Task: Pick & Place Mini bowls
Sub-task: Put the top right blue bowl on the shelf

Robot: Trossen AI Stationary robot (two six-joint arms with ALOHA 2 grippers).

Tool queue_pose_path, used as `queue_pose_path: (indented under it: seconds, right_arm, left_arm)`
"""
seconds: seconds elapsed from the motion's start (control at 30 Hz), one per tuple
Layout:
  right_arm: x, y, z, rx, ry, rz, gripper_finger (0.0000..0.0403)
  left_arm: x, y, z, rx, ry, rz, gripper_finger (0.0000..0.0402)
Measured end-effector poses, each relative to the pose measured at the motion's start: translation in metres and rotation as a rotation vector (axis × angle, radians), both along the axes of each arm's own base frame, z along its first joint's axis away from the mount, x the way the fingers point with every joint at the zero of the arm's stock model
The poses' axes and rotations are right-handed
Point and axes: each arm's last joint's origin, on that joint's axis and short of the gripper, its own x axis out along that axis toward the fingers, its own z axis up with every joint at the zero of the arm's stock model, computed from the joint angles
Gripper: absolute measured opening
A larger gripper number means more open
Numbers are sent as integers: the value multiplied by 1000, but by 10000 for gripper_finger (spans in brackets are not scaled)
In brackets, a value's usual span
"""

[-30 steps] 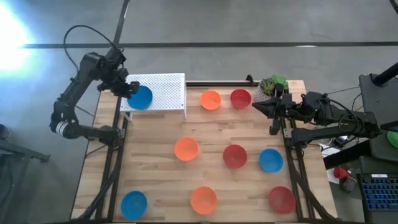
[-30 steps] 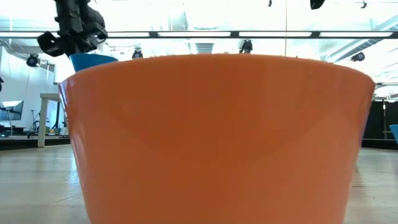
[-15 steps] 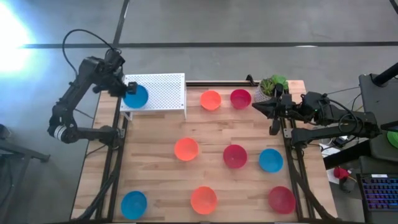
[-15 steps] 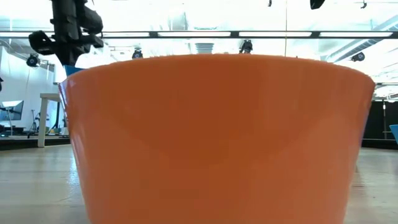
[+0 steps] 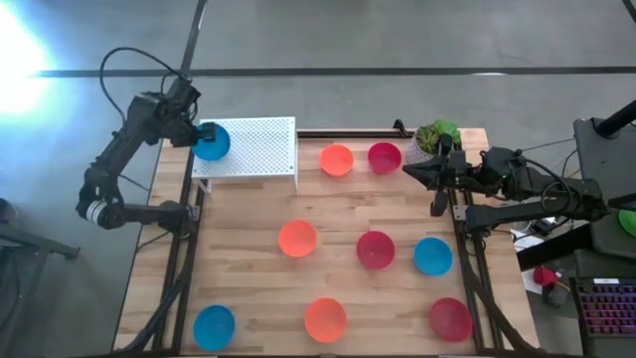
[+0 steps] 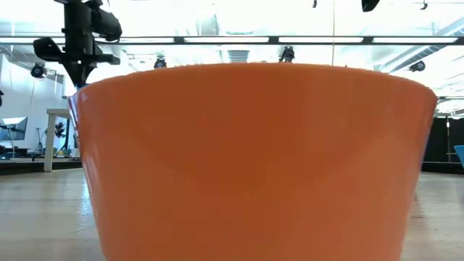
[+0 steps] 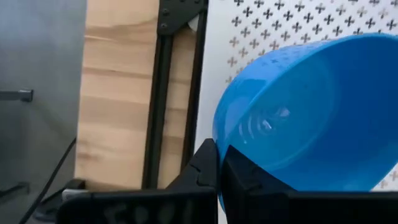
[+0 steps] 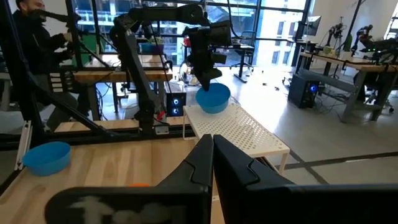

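Note:
My left gripper [image 5: 196,133] is shut on a blue mini bowl [image 5: 212,142] over the far left corner of the white perforated rack [image 5: 253,147]. The left wrist view shows this bowl [image 7: 311,118] tilted above the rack [image 7: 298,25]. In the right wrist view the bowl [image 8: 213,98] hangs at the rack's far left corner [image 8: 236,127]. Several orange, red and blue bowls stand on their bases on the table, such as an orange one [image 5: 298,239]. My right gripper [image 5: 409,170] waits shut at the table's right side, touching nothing. My left gripper pinches the blue bowl's rim [image 7: 225,163] between its two fingers, one finger inside the bowl and one outside. It comes from the table's left side, slanting down. The bowl is tilted over the rack; I cannot tell whether its underside touches the rack.
On the table stand an orange bowl [image 5: 337,159], red bowls [image 5: 384,157] [image 5: 375,249] [image 5: 450,319], blue bowls [image 5: 432,256] [image 5: 214,326] and another orange bowl [image 5: 325,319]. A potted plant [image 5: 434,138] is at the far right. The low view is filled by an orange bowl [image 6: 254,159].
My left gripper has carried the blue bowl a short way toward the table's left and far edges, from the rack's left part to its far left corner, and its wrist has turned. The bowl has dropped out of the low view behind the orange bowl.

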Motion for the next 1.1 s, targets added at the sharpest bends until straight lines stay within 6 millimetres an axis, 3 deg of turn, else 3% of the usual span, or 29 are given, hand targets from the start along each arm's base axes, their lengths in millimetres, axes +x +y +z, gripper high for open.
queue_pose_path:
  seconds: [0.37, 1.1]
  right_arm:
    - [0, 0, 0, 1, 1, 0, 8]
    - [0, 0, 0, 1, 0, -2, 8]
  left_arm:
    - [1, 3, -6, 14, -2, -10, 6]
    - [0, 4, -2, 39, 70, -50, 70]
